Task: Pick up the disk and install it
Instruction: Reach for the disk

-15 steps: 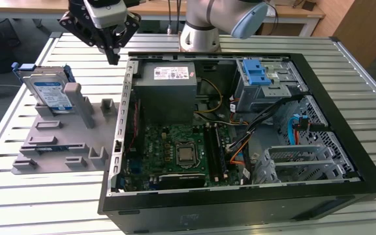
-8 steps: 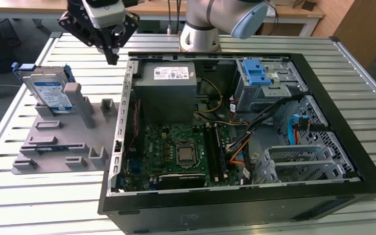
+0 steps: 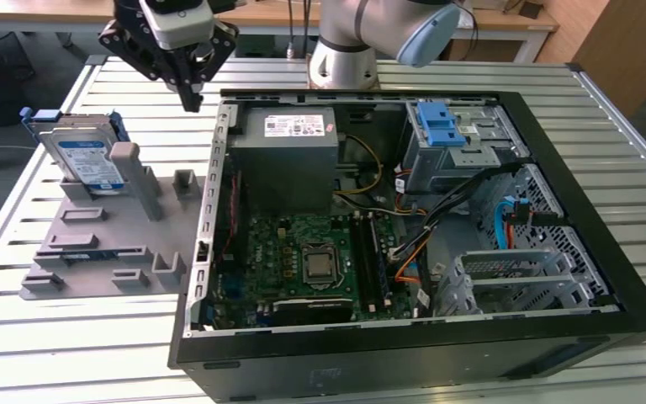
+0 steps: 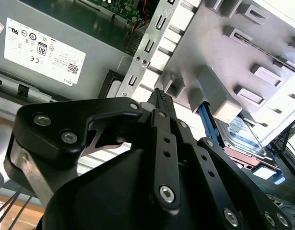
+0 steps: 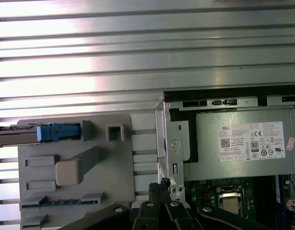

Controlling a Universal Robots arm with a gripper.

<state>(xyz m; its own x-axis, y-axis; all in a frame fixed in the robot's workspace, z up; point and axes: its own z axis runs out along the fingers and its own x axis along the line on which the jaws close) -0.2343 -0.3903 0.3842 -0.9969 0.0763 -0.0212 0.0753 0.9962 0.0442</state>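
Your surface is a slatted metal table, with wooden desks behind it. An open computer case lies on its side, and a grey holding fixture sits just beside it at the exterior view's left. Your gripper hangs above the table near the case's back corner, fingers pressed together, gripping nothing. The disk stands on edge in the fixture, at the end nearer the gripper. It is apart from the gripper, lower and toward the exterior view's left.

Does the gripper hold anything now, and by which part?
Nothing is held. The black gripper is shut and empty, apart from the silver hard drive with blue bracket, which stands in the grey plastic holder.
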